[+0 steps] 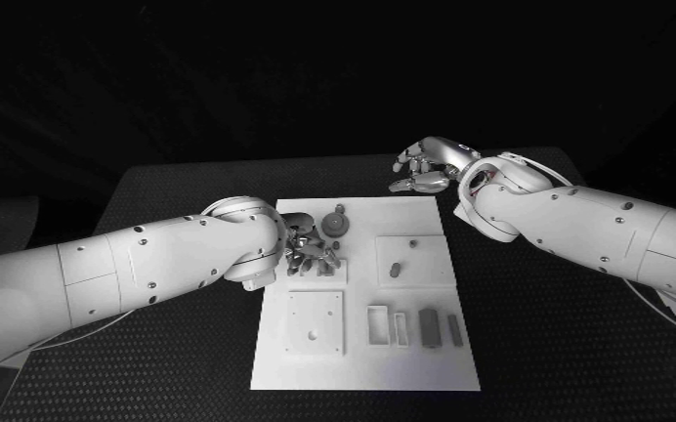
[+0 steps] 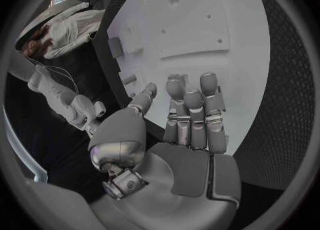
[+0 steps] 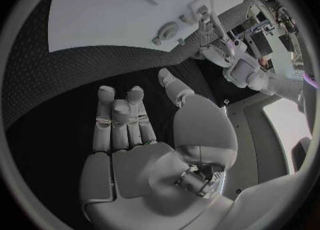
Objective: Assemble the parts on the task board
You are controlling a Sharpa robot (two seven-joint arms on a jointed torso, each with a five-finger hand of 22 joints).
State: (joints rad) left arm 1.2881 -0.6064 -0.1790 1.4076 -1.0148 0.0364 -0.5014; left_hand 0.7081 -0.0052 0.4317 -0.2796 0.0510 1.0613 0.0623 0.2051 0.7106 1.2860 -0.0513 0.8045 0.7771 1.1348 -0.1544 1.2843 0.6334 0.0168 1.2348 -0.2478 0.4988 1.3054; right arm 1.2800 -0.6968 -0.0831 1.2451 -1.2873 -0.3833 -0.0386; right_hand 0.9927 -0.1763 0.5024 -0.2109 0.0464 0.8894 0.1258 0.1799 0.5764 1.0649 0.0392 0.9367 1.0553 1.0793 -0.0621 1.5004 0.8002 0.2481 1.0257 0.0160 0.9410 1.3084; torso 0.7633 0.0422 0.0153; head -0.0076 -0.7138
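Observation:
The white task board (image 1: 423, 383) lies in the middle of the black table. My left hand (image 1: 310, 251) hovers over the board's far left part, fingers (image 2: 193, 112) stretched side by side above the white surface (image 2: 200, 22), holding nothing. A round grey part (image 1: 335, 220) lies just beyond it, also seen as the round part (image 3: 167, 29). A small grey part (image 1: 396, 269) stands on a raised square plate (image 1: 423, 246). Two grey bars (image 1: 428, 327) lie near the right edge. My right hand (image 1: 434, 166) hangs empty off the board's far right corner, palm (image 3: 133, 134) over the black mat.
A square plate with holes (image 1: 315, 321) and a narrow slotted frame (image 1: 378, 324) sit on the board's near half. Black textured matting (image 1: 564, 344) surrounds the board on all sides.

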